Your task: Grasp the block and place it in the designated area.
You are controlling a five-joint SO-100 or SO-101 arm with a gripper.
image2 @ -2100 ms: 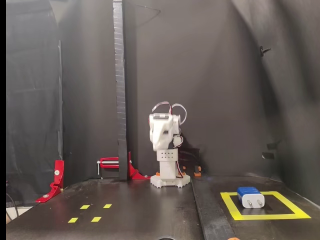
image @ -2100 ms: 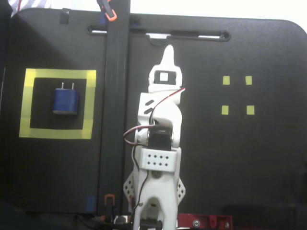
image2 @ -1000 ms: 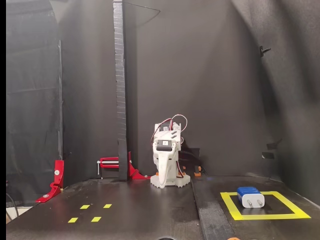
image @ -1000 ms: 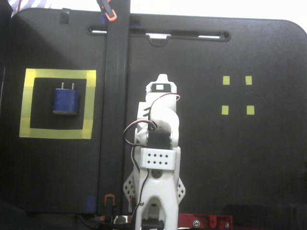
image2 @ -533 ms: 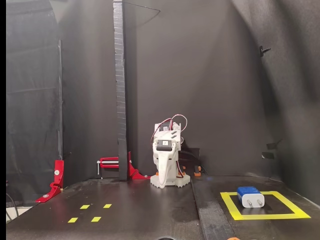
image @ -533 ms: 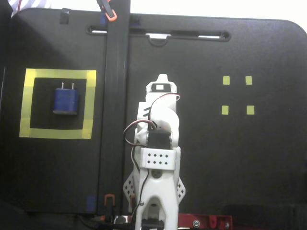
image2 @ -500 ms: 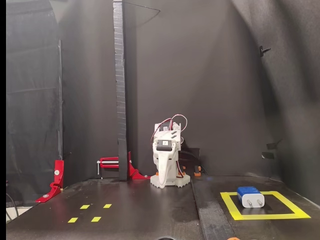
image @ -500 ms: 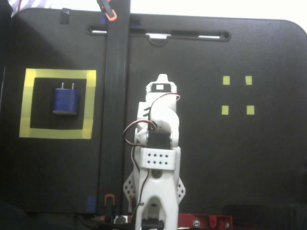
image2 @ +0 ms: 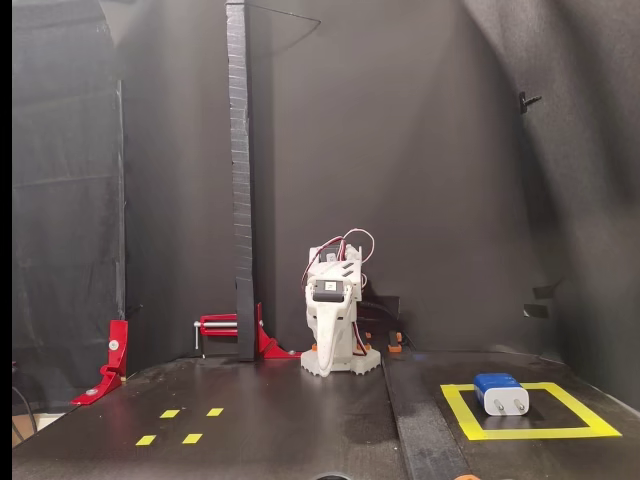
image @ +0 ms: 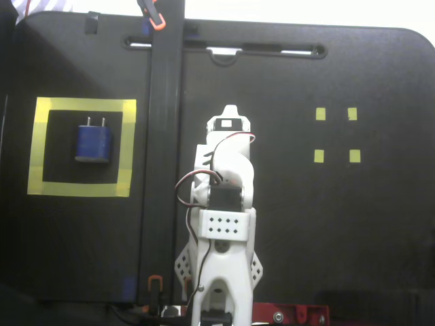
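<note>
The dark-blue block (image: 93, 143) lies flat inside the designated area, the large yellow-tape square (image: 81, 108), at the left of a fixed view that looks down. Its two silver prongs point to the far edge. In the fixed view from the front, the block (image2: 499, 393) shows its white prong end and sits in the square (image2: 461, 412) at the right. The white arm (image: 225, 204) is folded over its base at the table's middle, well apart from the block. My gripper (image2: 326, 356) points forward and down at a slant, shut and empty.
A black upright post (image2: 240, 180) stands beside the arm and a flat dark strip on the table crosses the top-down view. Four tiny yellow tape squares (image: 336, 134) mark the table's other side. Red clamps (image2: 112, 360) hold the table edge.
</note>
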